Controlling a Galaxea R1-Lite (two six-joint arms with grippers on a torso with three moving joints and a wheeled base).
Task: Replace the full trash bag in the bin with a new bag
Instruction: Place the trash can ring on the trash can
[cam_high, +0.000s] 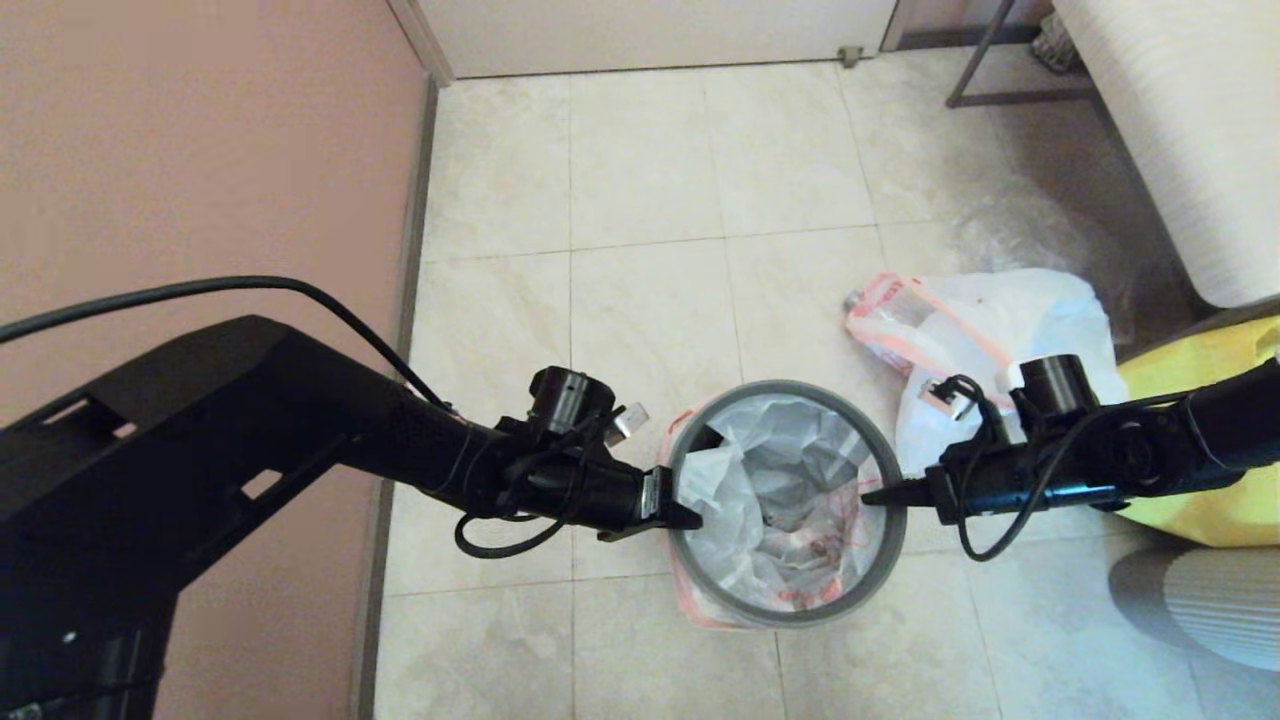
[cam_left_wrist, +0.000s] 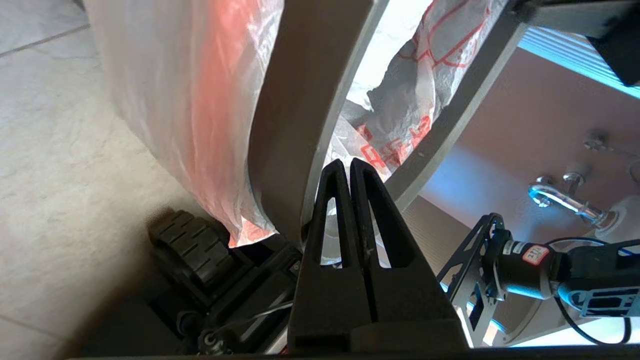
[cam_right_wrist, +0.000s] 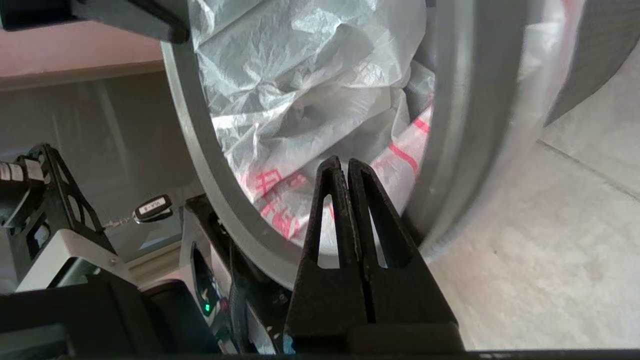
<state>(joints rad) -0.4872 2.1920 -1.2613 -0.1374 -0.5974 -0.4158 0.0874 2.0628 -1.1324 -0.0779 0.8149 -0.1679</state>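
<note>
The bin stands on the floor tiles; its grey hoop sits on top and its black body is hidden under film. The new bag, white with red print, lines the inside, and its pink hem hangs out below the hoop. My left gripper is shut and empty, its tip at the hoop's left side. My right gripper is also shut and empty, at the hoop's right side. The full trash bag lies on the floor behind my right arm.
A pink wall runs close along the left. A yellow fabric bag and a white ribbed surface stand at the right, with a clear bag and a metal frame behind. A grey ribbed object sits at the lower right.
</note>
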